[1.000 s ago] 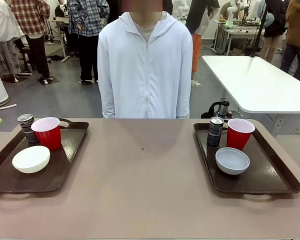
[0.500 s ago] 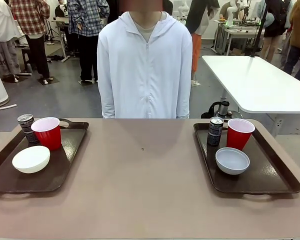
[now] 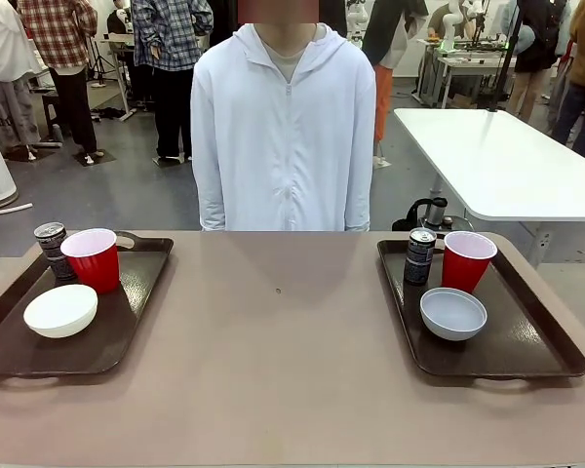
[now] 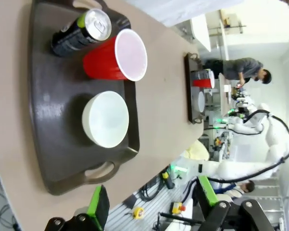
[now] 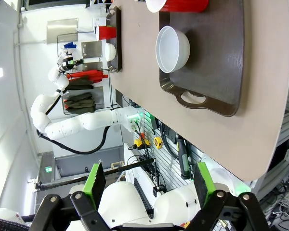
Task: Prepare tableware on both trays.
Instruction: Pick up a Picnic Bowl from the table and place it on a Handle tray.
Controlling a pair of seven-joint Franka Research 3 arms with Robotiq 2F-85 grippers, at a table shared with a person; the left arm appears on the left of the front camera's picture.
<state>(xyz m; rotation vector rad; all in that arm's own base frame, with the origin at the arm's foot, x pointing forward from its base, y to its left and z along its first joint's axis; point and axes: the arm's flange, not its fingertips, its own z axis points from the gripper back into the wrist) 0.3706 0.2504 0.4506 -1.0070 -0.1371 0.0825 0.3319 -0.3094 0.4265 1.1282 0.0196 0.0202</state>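
Each of two brown trays on the tan table now carries a full set: on the left tray (image 3: 127, 327) a dark can (image 3: 51, 248) stands behind a red cup (image 3: 92, 258) with a white bowl (image 3: 60, 310) nearer the robot, and on the right tray (image 3: 526, 336) a can (image 3: 419, 255) stands beside a red cup (image 3: 466, 260) with a bowl (image 3: 453, 313) in front. The left gripper (image 4: 151, 204) and the right gripper (image 5: 148, 185) both hang open and empty, well back from the trays. Judging by this, the setting-out looks complete, with nothing left loose on the table between the trays, while a person in a white jacket stands at the far side.
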